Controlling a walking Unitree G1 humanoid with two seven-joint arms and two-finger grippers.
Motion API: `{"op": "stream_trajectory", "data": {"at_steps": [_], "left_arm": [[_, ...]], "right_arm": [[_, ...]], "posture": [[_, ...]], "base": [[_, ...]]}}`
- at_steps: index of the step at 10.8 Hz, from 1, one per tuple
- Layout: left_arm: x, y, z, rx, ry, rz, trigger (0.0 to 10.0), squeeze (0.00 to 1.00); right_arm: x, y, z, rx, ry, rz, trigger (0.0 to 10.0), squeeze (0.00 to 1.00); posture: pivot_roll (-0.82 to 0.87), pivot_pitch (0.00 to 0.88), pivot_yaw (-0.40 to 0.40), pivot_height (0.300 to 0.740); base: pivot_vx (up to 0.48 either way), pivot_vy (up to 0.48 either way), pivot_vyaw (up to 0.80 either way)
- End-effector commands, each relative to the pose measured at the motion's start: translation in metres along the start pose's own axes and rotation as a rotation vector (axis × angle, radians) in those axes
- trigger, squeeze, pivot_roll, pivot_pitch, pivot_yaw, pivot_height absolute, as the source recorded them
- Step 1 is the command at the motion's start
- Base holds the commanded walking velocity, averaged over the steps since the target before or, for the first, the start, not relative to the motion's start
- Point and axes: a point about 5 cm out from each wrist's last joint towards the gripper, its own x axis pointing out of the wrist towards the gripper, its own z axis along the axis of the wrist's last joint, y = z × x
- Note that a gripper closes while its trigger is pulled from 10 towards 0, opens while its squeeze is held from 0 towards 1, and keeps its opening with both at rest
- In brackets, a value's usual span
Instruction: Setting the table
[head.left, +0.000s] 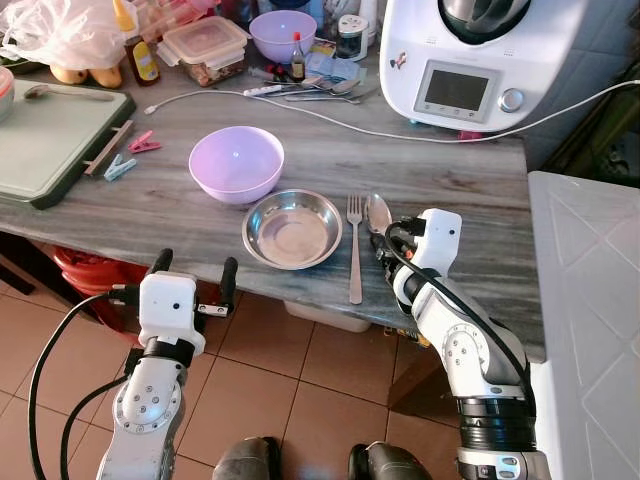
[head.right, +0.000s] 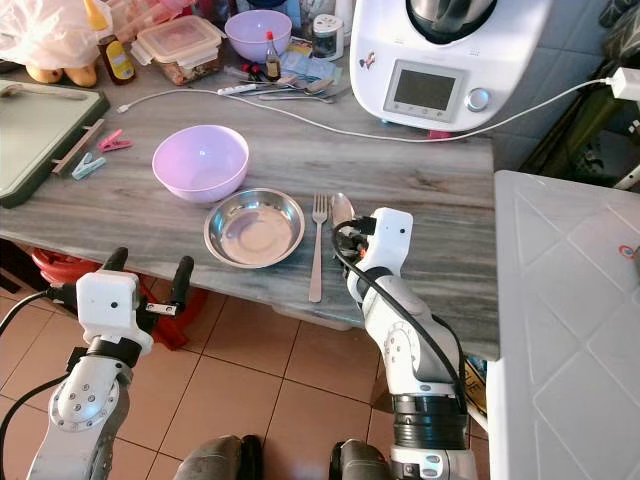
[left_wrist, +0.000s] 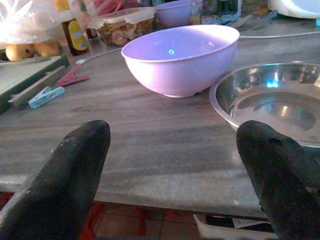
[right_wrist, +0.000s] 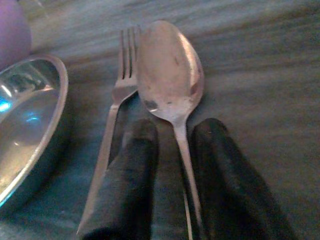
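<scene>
A spoon (right_wrist: 170, 70) lies on the grey wooden table (head.left: 150, 210), right of a fork (head.left: 354, 250) and a steel bowl (head.left: 292, 229). My right gripper (right_wrist: 176, 131) rests low on the table over the spoon's handle. One black finger sits on each side of the handle, with a small gap, so it is slightly open. A lilac bowl (head.left: 236, 163) stands behind the steel bowl. My left gripper (head.left: 196, 265) hangs wide open in front of the table's near edge, level with the two bowls and holding nothing.
A white kitchen machine (head.left: 480, 60) stands at the back right, a separate cable (head.left: 330, 115) running across the table. A green board (head.left: 50, 140), clothes pegs (head.left: 143, 143), a food box (head.left: 205, 45) and another lilac bowl (head.left: 282, 33) are behind. A white counter (head.left: 590, 300) is on the right.
</scene>
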Motion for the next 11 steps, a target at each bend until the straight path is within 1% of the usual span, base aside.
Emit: {"op": "stream_trajectory", "data": {"at_steps": [1, 3, 5, 6, 7, 8, 9, 10, 11], "left_arm": [[-0.001, -0.001, -0.003, -0.001, 0.011, -0.003, 10.0, 0.0], [0.0, -0.001, -0.002, -0.001, 0.005, -0.005, 10.0, 0.0], [0.002, -0.001, -0.001, -0.002, -0.002, -0.009, 10.0, 0.0], [0.003, -0.002, -0.001, -0.003, -0.005, -0.011, 10.0, 0.0], [0.004, -0.002, -0.001, -0.003, -0.007, -0.011, 10.0, 0.0], [0.004, -0.002, 0.0, -0.004, -0.009, -0.011, 10.0, 0.0], [0.004, -0.002, -0.001, -0.005, -0.009, -0.011, 10.0, 0.0], [0.003, -0.003, -0.001, -0.007, -0.007, -0.012, 10.0, 0.0], [0.002, -0.002, -0.001, -0.007, -0.005, -0.012, 10.0, 0.0]], "right_arm": [[-0.002, -0.009, -0.015, 0.018, 0.074, -0.043, 10.0, 1.0], [-0.007, -0.009, 0.002, 0.015, -0.033, -0.011, 10.0, 1.0], [-0.013, -0.003, 0.019, -0.074, -0.166, 0.044, 10.0, 1.0], [-0.016, 0.0, 0.03, -0.103, -0.255, 0.046, 10.0, 1.0], [-0.02, -0.001, 0.038, -0.14, -0.323, 0.035, 10.0, 1.0], [-0.023, -0.004, 0.042, -0.188, -0.362, 0.013, 10.0, 1.0], [-0.026, -0.02, 0.037, -0.251, -0.32, -0.085, 10.0, 1.0], [-0.032, -0.038, 0.021, -0.262, -0.202, -0.157, 10.0, 1.0], [-0.039, -0.043, 0.013, -0.284, -0.159, -0.155, 10.0, 1.0]], "posture": [[0.06, 0.151, 0.018, 0.74], [0.05, 0.149, 0.02, 0.74], [0.04, 0.144, 0.024, 0.74], [0.04, 0.139, 0.026, 0.74], [0.04, 0.137, 0.025, 0.74], [0.04, 0.135, 0.024, 0.74], [0.04, 0.136, 0.022, 0.74], [0.04, 0.14, 0.021, 0.74], [0.03, 0.146, 0.02, 0.74]], "base": [[0.0, 0.0, 0.0], [0.0, 0.0, 0.0], [0.0, 0.0, 0.0], [0.0, 0.0, 0.0], [0.0, 0.0, 0.0], [0.0, 0.0, 0.0], [0.0, 0.0, 0.0], [0.0, 0.0, 0.0], [0.0, 0.0, 0.0]]}}
